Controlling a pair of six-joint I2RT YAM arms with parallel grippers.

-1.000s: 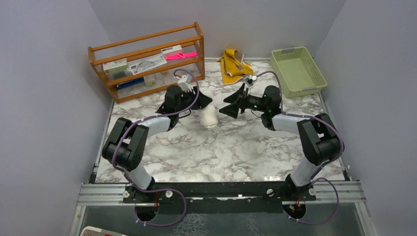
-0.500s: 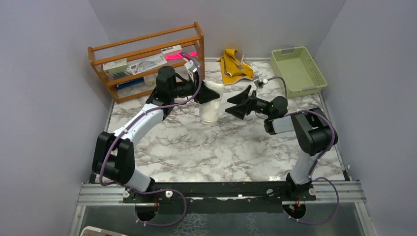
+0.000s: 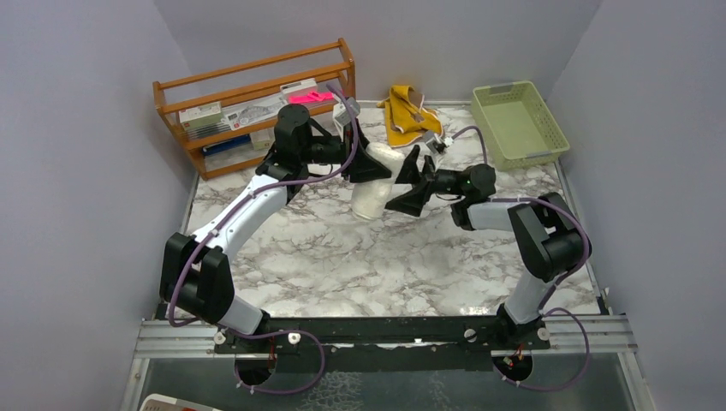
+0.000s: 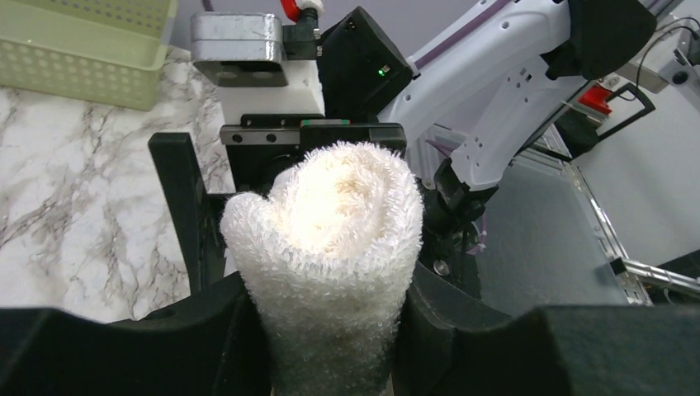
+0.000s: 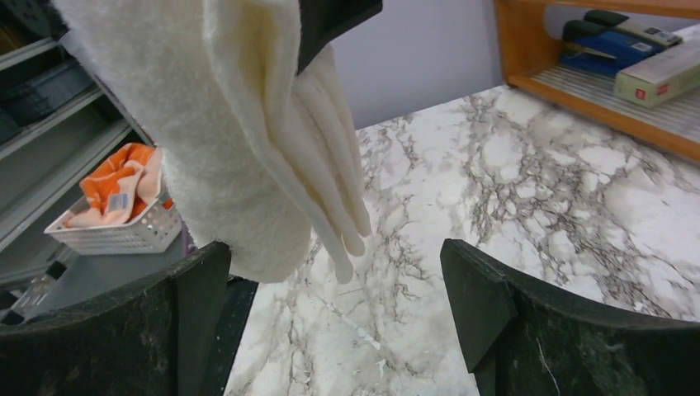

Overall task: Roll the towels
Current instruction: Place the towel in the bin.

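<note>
Over the far middle of the marble-patterned table (image 3: 342, 257), the left gripper (image 3: 375, 164) clamps the rolled cream-white cloth towel (image 3: 368, 195), long axis hanging down; the right gripper (image 3: 404, 182), spread wide and empty, faces it from just beside, seemingly apart.

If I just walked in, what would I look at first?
Probably the fluffy cream-white towel, rolled up and pinched in the left gripper over the middle of the marble table. The right gripper faces it from close by, jaws wide open, holding nothing. Behind them, the mustard-yellow towel lies crumpled at the far edge, near the pale green basket.
</note>
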